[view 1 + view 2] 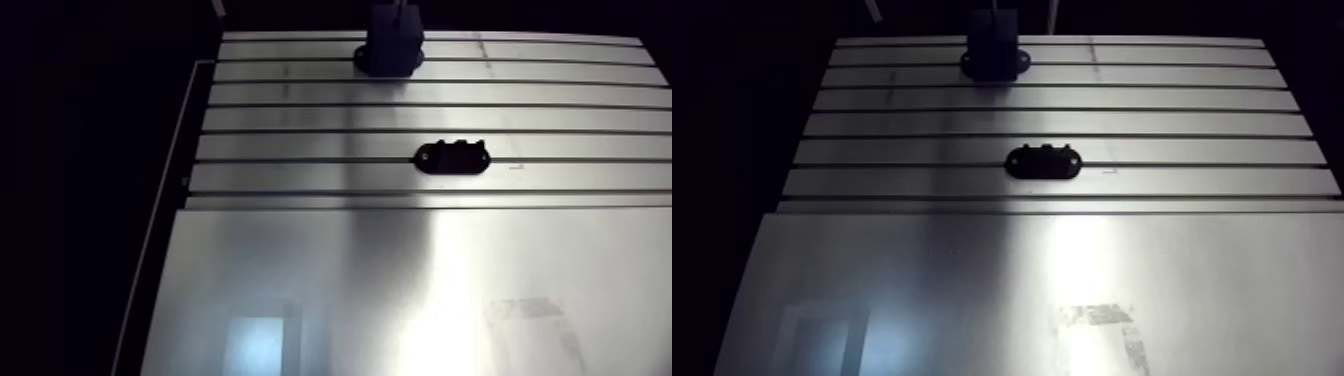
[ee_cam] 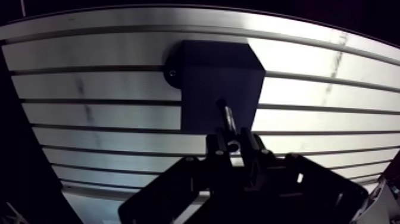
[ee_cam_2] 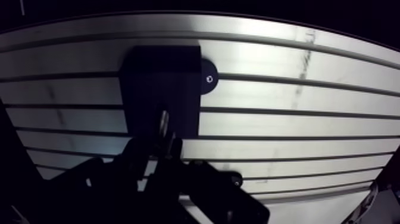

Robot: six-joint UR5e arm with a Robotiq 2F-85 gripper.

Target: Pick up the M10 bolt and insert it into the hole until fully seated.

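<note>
In the wrist view my gripper (image 2: pixel 234 146) is shut on a thin dark bolt (image 2: pixel 227 115). The bolt's shank sticks out ahead of the fingertips. It points down at a black block (image 2: pixel 205 71) fixed on the slotted table, and its tip lies over the block's dark top. No hole can be made out on that top. A round mounting ear with a screw (image 2: pixel 172 73) shows at the block's side. In the arm view the gripper (image 1: pixel 392 22) hangs over the same block (image 1: pixel 390 58) at the table's far end.
A low black oval holder (image 1: pixel 452 157) with small bumps on top sits on the slotted table (image 1: pixel 300 120) mid-way, nearer than the block. A smooth metal plate (image 1: pixel 400 290) covers the near half. The table's left edge (image 1: pixel 170 200) drops into darkness.
</note>
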